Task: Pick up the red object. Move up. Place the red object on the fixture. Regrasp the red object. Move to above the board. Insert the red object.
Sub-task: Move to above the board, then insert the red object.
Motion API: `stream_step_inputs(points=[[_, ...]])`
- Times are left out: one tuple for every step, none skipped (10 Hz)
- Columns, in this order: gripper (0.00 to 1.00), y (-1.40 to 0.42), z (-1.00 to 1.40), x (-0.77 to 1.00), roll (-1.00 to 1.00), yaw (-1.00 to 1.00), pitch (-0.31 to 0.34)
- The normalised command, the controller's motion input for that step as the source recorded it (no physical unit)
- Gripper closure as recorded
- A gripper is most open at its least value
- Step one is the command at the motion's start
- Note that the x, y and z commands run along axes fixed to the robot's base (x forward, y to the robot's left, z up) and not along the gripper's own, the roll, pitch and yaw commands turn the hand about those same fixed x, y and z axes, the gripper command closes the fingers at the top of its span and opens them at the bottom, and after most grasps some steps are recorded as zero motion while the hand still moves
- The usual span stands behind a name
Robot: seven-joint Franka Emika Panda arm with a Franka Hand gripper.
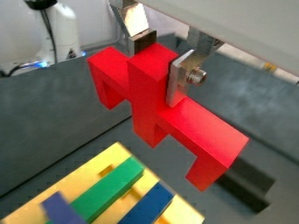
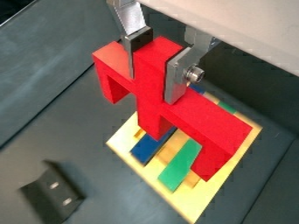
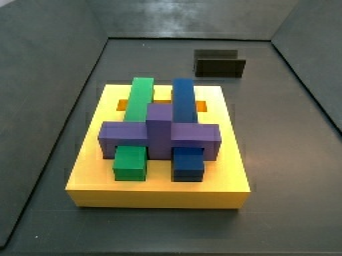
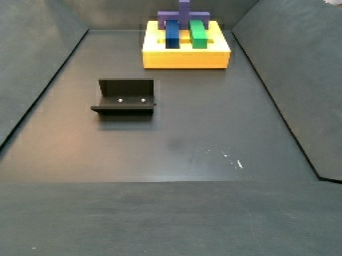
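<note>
**Red piece held aloft, board below: line it up before going down**

The pincer [image 2: 160, 54] is clamped on the red object [image 2: 176, 109], its silver fingers [image 1: 184, 74] pressing either side of the centre stub, as both wrist views show. The piece hangs clear of everything. Neither side view shows the pincer or the red object, so both sit above what those cameras frame.

In a wrist view the board [image 2: 205, 192] lies directly under the red object, with its green bar [image 2: 179, 168] and blue bar [image 2: 147, 145] partly hidden by the crossbar. The fixture [image 2: 52, 190] stands on the floor well apart from the board, bare; a side view shows it so too [image 4: 124, 98]. Judging from this, the regrasp is done and the step in hand is settling above the board before insertion.

On the board [image 3: 94, 180], the purple block [image 3: 159, 135] crosses the green and blue bars, and small yellow gaps show near it. Which slot the red object belongs in cannot be told from here.

To do this well:
- Square the crossbar to the board's edges before any descent.
- Set the legs over their openings, checked from both wrist views.
- Go down straight and slowly; a slight tilt would likely jam a leg on a slot edge.
- Keep the pincer tight until the piece seats.
</note>
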Motion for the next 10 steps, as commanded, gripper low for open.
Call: stream_step_inputs(points=[[1.00,-0.01,0.01,-0.08,-0.86,0.04,-0.013],[1.00,0.01,0.00,-0.06,-0.48,0.02,-0.027],[1.00,0.00,0.00,-0.05,-0.36,0.01,-0.028],[1.00,0.00,-0.07,0.07,0.00,-0.01,0.000],[1.00,0.00,-0.59,0.33,0.09,-0.05,0.000],[1.00,0.00,-1.00,0.47,0.12,-0.17,0.000],[1.00,0.00,-1.00,0.27,0.11,-0.15,-0.023],[1.00,0.00,-1.00,0.05,0.07,-0.03,-0.089],[1.00,0.03,-0.95,0.00,0.12,0.00,-0.100],[1.00,0.08,-0.88,0.00,0.12,0.00,-0.139]])
